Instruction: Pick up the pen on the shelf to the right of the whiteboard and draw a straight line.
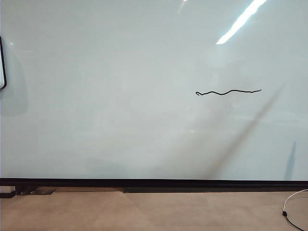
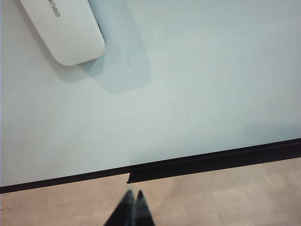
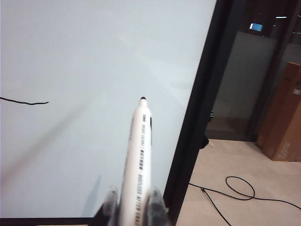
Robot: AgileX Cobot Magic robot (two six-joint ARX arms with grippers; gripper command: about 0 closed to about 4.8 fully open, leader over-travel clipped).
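The right gripper (image 3: 133, 200) is pinching the pen (image 3: 138, 155), its black tip pointing at the whiteboard (image 1: 120, 96) without touching it. The wavy straight line (image 1: 228, 92) is sitting on the board's right half. The left gripper (image 2: 132, 197) is pressed together, holding nothing, near the board's bottom edge.

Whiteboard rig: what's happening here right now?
The right gripper holds the pen, tip pointing toward the whiteboard near its right edge, apparently off the surface. A thin black line, somewhat wavy with a small hook at its left end, is already drawn on the board's right half. The left gripper is shut and empty, down by the board's black bottom strip. Neither arm shows in the exterior view. The drawing step looks done.
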